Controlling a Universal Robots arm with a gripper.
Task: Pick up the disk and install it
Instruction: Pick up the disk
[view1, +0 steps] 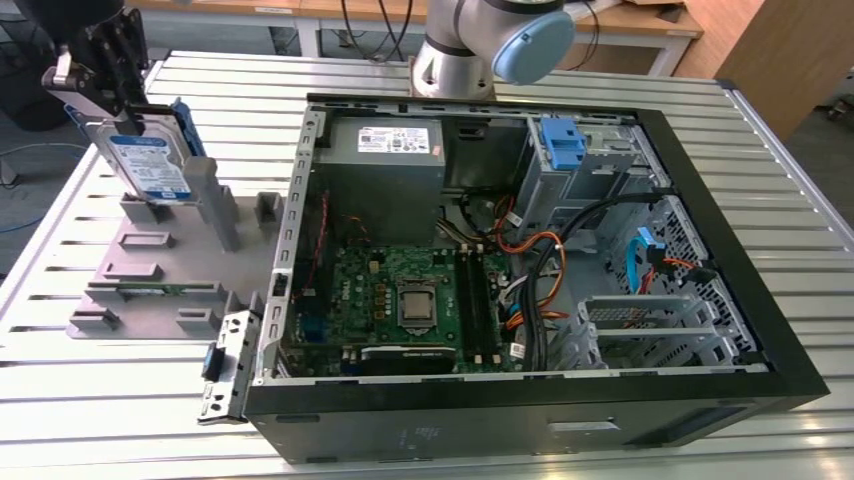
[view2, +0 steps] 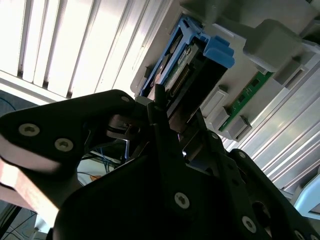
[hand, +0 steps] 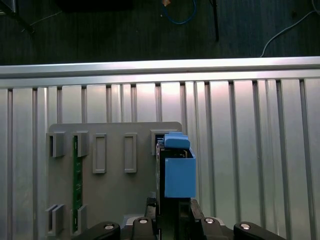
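Right now the flat silver-grey metal disk (view1: 147, 165) in its blue plastic bracket stands on edge at the grey slotted holder (view1: 174, 270). I see my hand (view1: 110, 108) clenched on its top end, beside the open black computer case (view1: 747, 330).

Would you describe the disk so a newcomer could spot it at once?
On the exterior view's left of the open case sits a grey fixture. The disk stands upright at its far end. Unlike the grey posts beside it, it bears a blue-and-white label and blue bracket.
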